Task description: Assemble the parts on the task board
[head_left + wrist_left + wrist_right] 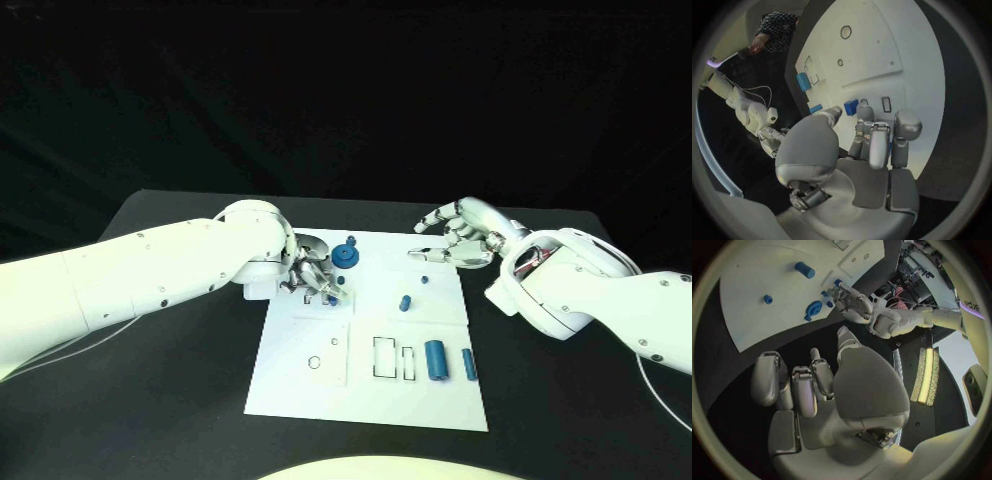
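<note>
On task board (310, 385) | blue cylinders (434, 360) beside rectangular outlines (392, 357)

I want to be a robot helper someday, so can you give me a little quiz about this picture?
1. True or false: the right hand is holding a blue part in its fingers.
2. Where do the two long blue cylinders lie?
A) on the task board, on the side nearest the robot
B) under the left hand
C) off the board, on the black table
3. Fill in: the round blue part stands between the left hand and the ____ hand.

Key: 1 false; 2 A; 3 right.
</note>
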Action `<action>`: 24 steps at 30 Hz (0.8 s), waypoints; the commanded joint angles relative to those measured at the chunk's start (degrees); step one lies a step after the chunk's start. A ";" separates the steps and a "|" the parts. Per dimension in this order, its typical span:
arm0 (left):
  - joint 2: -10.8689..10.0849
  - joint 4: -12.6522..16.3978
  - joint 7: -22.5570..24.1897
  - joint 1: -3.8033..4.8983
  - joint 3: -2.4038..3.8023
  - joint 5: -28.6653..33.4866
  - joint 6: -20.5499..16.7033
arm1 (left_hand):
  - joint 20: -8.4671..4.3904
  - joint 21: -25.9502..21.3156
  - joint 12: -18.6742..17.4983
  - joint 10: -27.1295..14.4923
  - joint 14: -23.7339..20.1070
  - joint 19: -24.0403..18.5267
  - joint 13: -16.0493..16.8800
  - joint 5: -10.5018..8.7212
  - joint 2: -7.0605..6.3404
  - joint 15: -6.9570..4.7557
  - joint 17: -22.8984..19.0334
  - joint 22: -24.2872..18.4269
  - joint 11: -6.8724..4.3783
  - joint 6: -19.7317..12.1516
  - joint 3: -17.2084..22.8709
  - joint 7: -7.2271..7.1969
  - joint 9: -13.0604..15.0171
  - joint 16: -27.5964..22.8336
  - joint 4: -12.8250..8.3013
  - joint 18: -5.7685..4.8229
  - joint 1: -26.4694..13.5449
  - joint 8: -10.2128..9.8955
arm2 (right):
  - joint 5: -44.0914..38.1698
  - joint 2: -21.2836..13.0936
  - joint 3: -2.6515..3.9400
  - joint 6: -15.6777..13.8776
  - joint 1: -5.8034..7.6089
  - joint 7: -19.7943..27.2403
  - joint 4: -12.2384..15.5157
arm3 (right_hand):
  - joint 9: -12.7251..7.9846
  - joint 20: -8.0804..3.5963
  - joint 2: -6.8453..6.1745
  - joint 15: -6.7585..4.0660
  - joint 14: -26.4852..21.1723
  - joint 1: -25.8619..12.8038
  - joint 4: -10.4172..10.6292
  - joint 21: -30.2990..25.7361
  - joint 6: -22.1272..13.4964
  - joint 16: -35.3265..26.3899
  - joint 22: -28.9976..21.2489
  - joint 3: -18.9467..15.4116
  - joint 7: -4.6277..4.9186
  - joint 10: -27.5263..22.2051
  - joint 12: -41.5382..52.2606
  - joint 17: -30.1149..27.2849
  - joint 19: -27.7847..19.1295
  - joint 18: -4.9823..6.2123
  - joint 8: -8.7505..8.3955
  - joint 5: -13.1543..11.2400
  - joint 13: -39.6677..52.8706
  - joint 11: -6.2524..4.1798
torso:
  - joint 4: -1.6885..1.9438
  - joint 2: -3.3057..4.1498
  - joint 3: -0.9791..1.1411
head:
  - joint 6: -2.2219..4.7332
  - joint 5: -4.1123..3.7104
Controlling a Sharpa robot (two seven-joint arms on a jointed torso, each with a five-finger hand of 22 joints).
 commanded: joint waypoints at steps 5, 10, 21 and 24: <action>0.35 -0.58 0.63 0.01 -0.38 0.39 1.55 | -0.09 0.30 0.35 0.37 1.42 0.28 0.17 -0.02 0.06 -0.39 5.96 0.17 -0.05 -0.04 0.59 -0.27 0.17 0.26 -0.03 -0.77 0.96 0.17 | -0.60 0.04 0.03 0.33 -0.06 -0.03 -0.04 | -0.09 -0.38 0.50 -0.18 5.18 0.28 -0.12 -0.09 0.35 -0.19 2.94 0.41 0.03 -0.01 0.39 12.03 0.02 0.28 0.42 0.20 2.22 -0.26 | -0.02 0.00 0.01 | -0.12 -0.06; 0.42 -0.74 0.70 0.01 -0.48 0.39 1.45 | -0.09 0.31 0.43 0.45 1.45 0.27 0.28 -0.01 0.09 -0.40 6.01 0.17 -0.07 -0.05 0.65 -0.27 0.21 0.29 -0.02 -0.77 1.06 0.19 | -0.60 0.03 0.03 0.33 -0.07 -0.02 -0.02 | -0.09 -0.38 0.50 -0.18 5.18 0.28 -0.12 -0.09 0.35 -0.19 2.94 0.41 0.03 -0.01 0.39 12.03 0.02 0.28 0.42 0.20 2.22 -0.26 | -0.01 0.03 -0.01 | -0.12 -0.09; 0.34 -0.75 1.71 0.01 -0.49 4.78 -2.87 | -0.60 1.23 1.35 1.55 2.02 0.57 1.53 -0.25 1.41 -1.11 7.06 1.41 -0.86 -0.08 7.94 -1.09 3.05 0.93 -0.29 -0.92 8.49 1.75 | -0.66 0.09 0.03 0.93 -0.08 -0.25 -0.12 | -0.10 -0.39 0.64 -0.19 5.17 0.42 -0.09 -0.18 0.39 -0.20 2.89 0.51 0.02 0.00 0.39 12.02 -0.01 0.30 0.46 0.19 2.21 -0.27 | 0.02 0.00 -0.05 | -0.28 -0.11; 0.20 -0.73 1.98 0.01 -0.44 6.64 -4.27 | -0.81 1.39 1.99 2.30 2.34 0.57 2.33 -0.22 1.15 -1.32 7.65 1.56 -1.15 -0.39 11.07 -1.35 4.53 1.29 -0.37 -0.93 10.02 2.72 | -0.67 0.11 0.03 1.18 -0.10 -0.36 -0.18 | -0.10 -0.39 0.64 -0.19 5.17 0.42 -0.09 -0.18 0.39 -0.20 2.89 0.51 0.02 0.00 0.39 12.02 -0.01 0.30 0.46 0.19 2.21 -0.27 | 0.02 0.00 -0.07 | -0.26 -0.14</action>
